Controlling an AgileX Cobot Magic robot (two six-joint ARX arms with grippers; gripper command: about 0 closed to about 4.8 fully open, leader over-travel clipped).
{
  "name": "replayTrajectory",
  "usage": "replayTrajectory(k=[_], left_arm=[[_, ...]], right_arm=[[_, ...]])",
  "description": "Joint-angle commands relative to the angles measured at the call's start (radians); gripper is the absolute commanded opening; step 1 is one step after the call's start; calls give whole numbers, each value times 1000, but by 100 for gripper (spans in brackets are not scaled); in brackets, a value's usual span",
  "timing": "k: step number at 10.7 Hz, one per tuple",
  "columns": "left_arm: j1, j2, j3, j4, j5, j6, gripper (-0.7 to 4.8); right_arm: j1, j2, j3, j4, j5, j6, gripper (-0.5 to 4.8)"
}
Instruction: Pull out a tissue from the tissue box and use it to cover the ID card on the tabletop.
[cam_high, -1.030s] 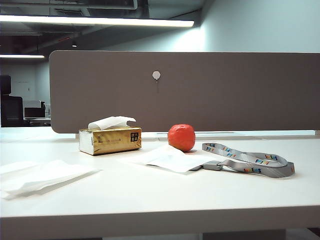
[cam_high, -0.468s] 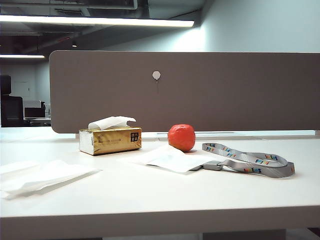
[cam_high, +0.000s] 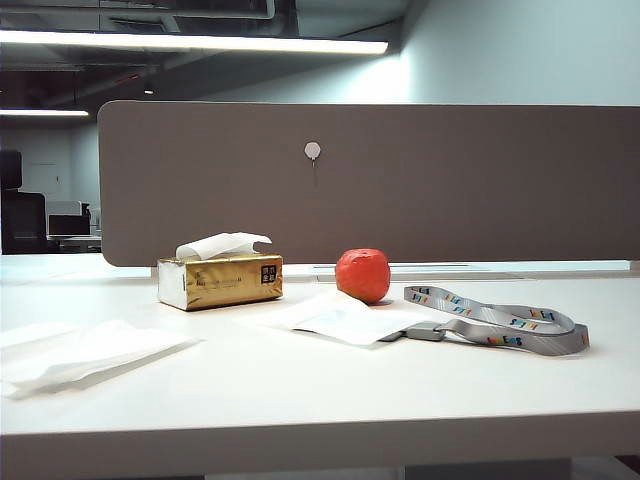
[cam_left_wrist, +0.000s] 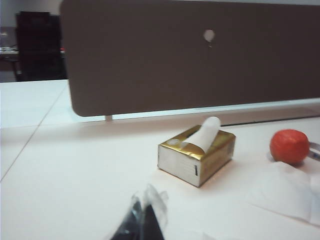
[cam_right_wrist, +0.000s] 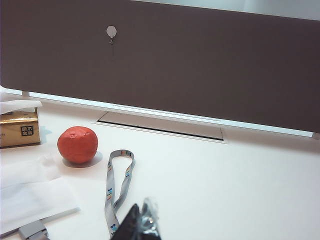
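Risk of sheet slipping off: thin white tissue (cam_high: 345, 318) lying loose over ID card, only grey clip (cam_high: 425, 332) and lettered lanyard (cam_high: 500, 322) showing beside red ball (cam_high: 362, 275); left gripper (cam_left_wrist: 141, 224) and right gripper (cam_right_wrist: 141, 225) high over white tabletop (cam_high: 300, 390), fingers together, empty; gold tissue box (cam_high: 220, 280) well apart.

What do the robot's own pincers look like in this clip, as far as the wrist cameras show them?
Little shows. In the left wrist view, the left pincer appears as dark, near-black finger tips with a clear, glossy film-like covering, tapering to a narrow point. The right pincer looks the same in the right wrist view: black tips, shiny transparent wrap. No cables or markings are visible, and neither arm appears in the exterior view.
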Motion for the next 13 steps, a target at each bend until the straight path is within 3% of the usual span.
replayTrajectory(k=[1, 5, 9, 13], left_arm=[[0, 1, 4, -11, -27, 30, -6], [0, 1, 4, -11, -44, 30, -6], [0, 1, 4, -11, -43, 30, -6], [0, 1, 4, -11, -43, 30, -6]], right_arm=[[0, -1, 0, 14, 1, 8, -5], [0, -1, 0, 14, 0, 8, -5], [0, -1, 0, -7, 106, 79, -5], [0, -1, 0, -45, 106, 79, -5]])
